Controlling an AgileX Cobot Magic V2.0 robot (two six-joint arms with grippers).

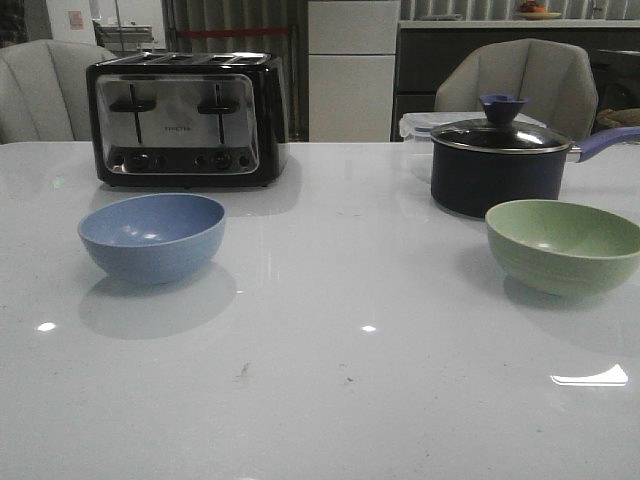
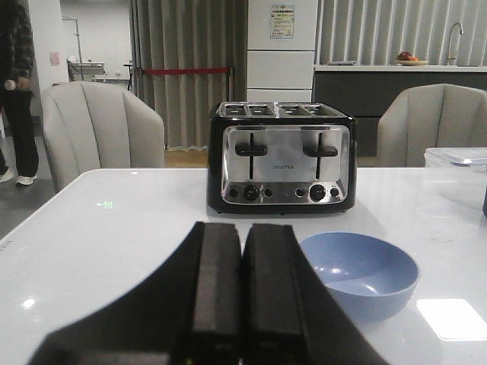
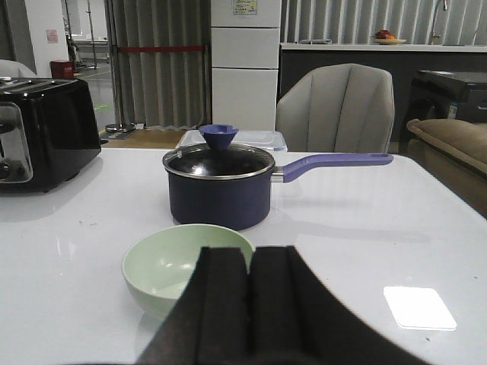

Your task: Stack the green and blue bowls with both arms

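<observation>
Front view: blue bowl (image 1: 152, 236) sits upright on the white table (image 1: 330, 380) at the left, in front of the toaster (image 1: 187, 118); green bowl (image 1: 563, 245) sits well apart at the right, just in front of the lidded saucepan (image 1: 497, 165). Neither arm shows.

Left wrist view: left gripper (image 2: 241, 293) is clenched, its 2 fingers pressed together on nothing, the blue bowl near it.

Right wrist view: right gripper (image 3: 249, 304) is likewise clenched and empty, its fingers partly covering the green bowl (image 3: 176, 266).
</observation>
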